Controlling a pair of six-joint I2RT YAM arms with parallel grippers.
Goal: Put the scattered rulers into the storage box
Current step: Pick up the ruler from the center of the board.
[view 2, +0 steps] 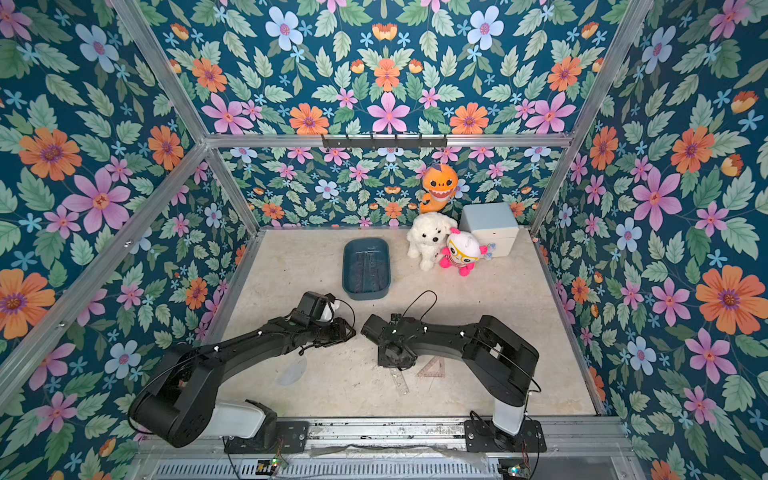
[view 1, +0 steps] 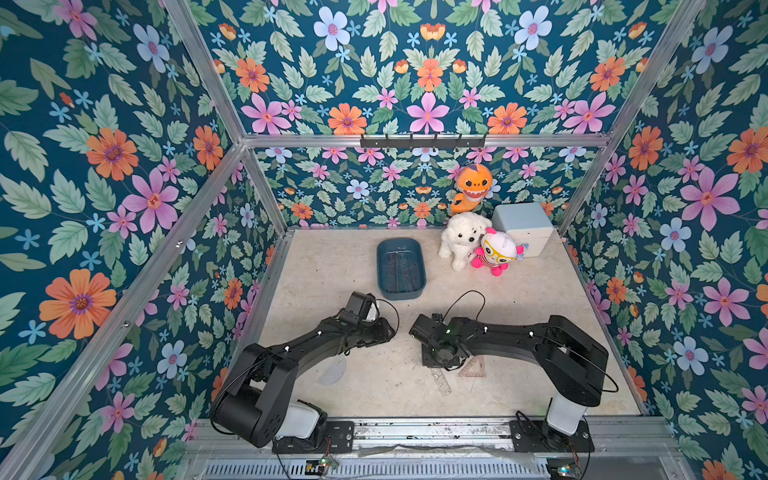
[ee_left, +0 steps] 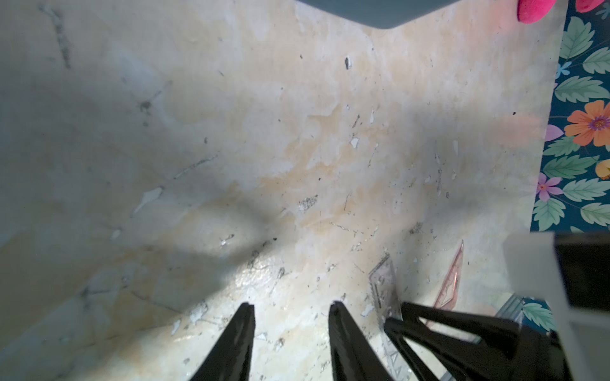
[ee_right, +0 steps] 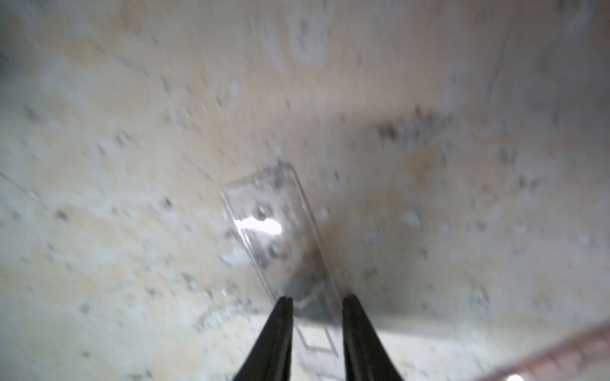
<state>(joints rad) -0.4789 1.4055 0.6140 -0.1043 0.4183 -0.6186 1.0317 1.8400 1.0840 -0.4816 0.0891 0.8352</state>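
The dark teal storage box [view 1: 419, 286] [view 2: 347, 286] stands at the middle back of the table, with long rulers [view 1: 399, 266] lying inside. A clear straight ruler [view 1: 444, 382] [ee_right: 274, 224] lies flat near the front. My right gripper [ee_right: 315, 298] points down over its far end, its fingers closed in on the two long edges. A pinkish set square [view 1: 473, 368] [ee_left: 450, 283] lies just right of it. A clear protractor [view 1: 334, 371] [view 2: 292, 370] rests partly under my left arm. My left gripper [ee_left: 292, 306] hangs open over bare table, holding nothing.
A white plush dog [view 1: 461, 237], a pink doll [view 1: 496, 251], an orange plush [view 1: 471, 187] and a pale blue cube container [view 1: 523, 226] crowd the back right corner. Flowered walls and an aluminium frame close in the table on three sides.
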